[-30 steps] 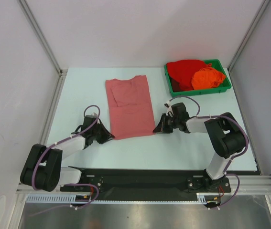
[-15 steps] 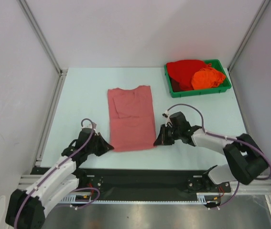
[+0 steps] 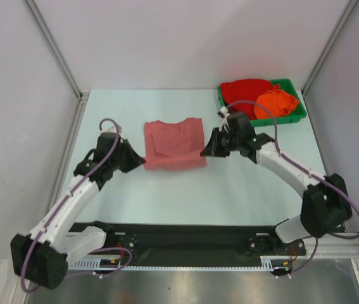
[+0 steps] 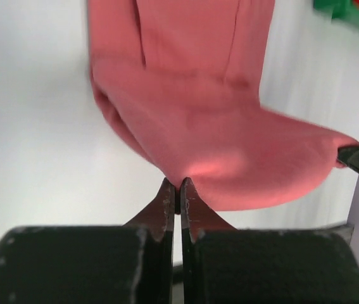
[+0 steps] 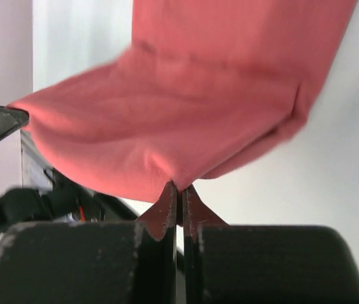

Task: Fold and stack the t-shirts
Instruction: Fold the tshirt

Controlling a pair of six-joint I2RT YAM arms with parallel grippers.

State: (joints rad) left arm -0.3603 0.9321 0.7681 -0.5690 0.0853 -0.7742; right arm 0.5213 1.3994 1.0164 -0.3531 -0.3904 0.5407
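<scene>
While each is clenched, left tool [image 3: 142, 161] and right tool [image 3: 204, 152] pinch the salmon t-shirt [image 3: 174, 140].

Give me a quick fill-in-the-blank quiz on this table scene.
The left gripper and the right gripper each pinch a corner of the salmon t-shirt, so both are ____.
The red t-shirt and the orange t-shirt sit in a ____ tray.
Seen from above, the orange t-shirt lies ____ of the red one.
Missing words: shut; green; right.
</scene>
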